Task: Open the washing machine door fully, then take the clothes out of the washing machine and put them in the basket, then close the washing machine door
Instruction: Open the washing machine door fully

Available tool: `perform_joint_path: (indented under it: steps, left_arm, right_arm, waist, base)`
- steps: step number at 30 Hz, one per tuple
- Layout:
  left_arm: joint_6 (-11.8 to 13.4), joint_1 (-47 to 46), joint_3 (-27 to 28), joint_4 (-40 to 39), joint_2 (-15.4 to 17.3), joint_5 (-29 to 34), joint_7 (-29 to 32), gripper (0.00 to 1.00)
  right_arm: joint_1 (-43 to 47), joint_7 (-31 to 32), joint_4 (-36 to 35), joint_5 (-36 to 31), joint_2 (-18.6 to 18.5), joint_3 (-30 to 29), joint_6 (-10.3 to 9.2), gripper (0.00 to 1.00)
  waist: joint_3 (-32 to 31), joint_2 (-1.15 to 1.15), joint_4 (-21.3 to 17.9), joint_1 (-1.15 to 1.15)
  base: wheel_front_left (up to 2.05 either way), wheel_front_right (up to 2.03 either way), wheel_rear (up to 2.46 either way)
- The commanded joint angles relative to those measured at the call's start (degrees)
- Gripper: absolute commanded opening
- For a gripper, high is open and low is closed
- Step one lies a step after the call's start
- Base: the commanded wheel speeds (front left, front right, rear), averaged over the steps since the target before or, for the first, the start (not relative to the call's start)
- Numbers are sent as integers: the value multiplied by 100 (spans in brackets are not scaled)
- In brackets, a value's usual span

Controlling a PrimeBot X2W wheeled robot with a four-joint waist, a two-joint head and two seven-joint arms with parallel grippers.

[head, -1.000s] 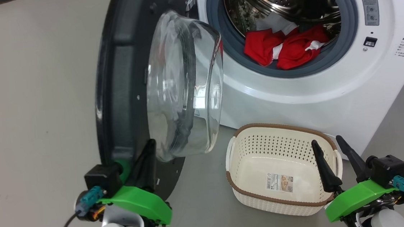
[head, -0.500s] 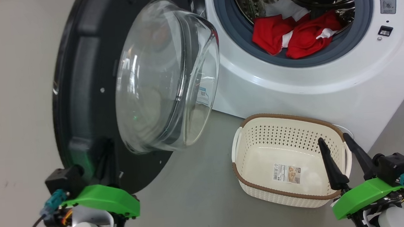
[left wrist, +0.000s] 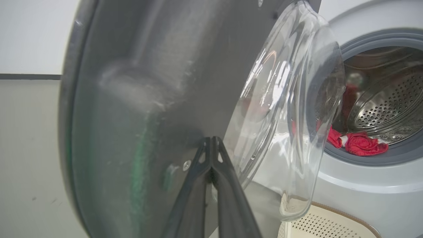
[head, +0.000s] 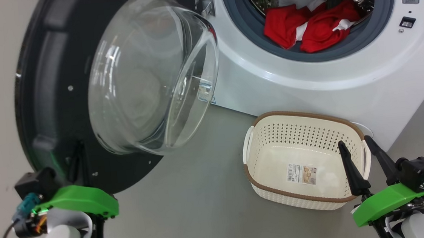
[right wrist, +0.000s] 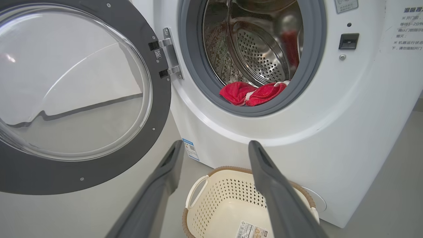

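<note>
While my left pincer [head: 74,152] shows in the head view with its two fingers pressed together and nothing between them, the tips rest against the inner face of the washing machine door [head: 39,91], low on its black rim. The door stands wide of the washing machine [head: 307,85]. My right pincer [head: 354,142] stands spread and empty above the right end of the basket [head: 298,113]. The clothes [head: 303,28] lie well ahead of it, heaped at the drum's front lip.

Left wrist view: fingertips meet on the door's dull inner panel, just beside the glass bowl [left wrist: 290,99] to their right. Judgement: the door is rigid, hinged and fairly weighty, and its surface is slick. It should be pushed on the plastic panel or rim, never on the glass.

Right wrist view: the jaws gape, with the basket directly beneath and the red heap straight ahead, above the fingertips and resting on the grey gasket [right wrist: 307,76]. Judgement: the fabric is soft, light and limp. It will drape and drag, and the pieces may come out tangled. Best hold is a pinch on the raised fold nearest the gasket. The basket looks light and could slide if nudged.
</note>
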Motion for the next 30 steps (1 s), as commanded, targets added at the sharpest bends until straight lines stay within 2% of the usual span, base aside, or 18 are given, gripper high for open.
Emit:
perform_joint_path:
  steps: [1,16,30]
  left_arm:
    - [-10,-326,366,10,333,72,-63,0]
    - [-119,-616,1099,218,347,211,-68,0]
    - [-355,-993,1639,648,297,638,-68,0]
  right_arm:
    - [-251,-52,-165,-80,-93,151,37,100]
    - [-295,-52,-249,-91,-348,168,37,100]
    - [-374,-52,-396,-140,-514,184,37,100]
  waist:
    - [76,0,-12,0]
    - [398,0,-53,0]
    - [741,0,-55,0]
  base:
    - [0,0,0]
    - [0,0,0]
    - [0,0,0]
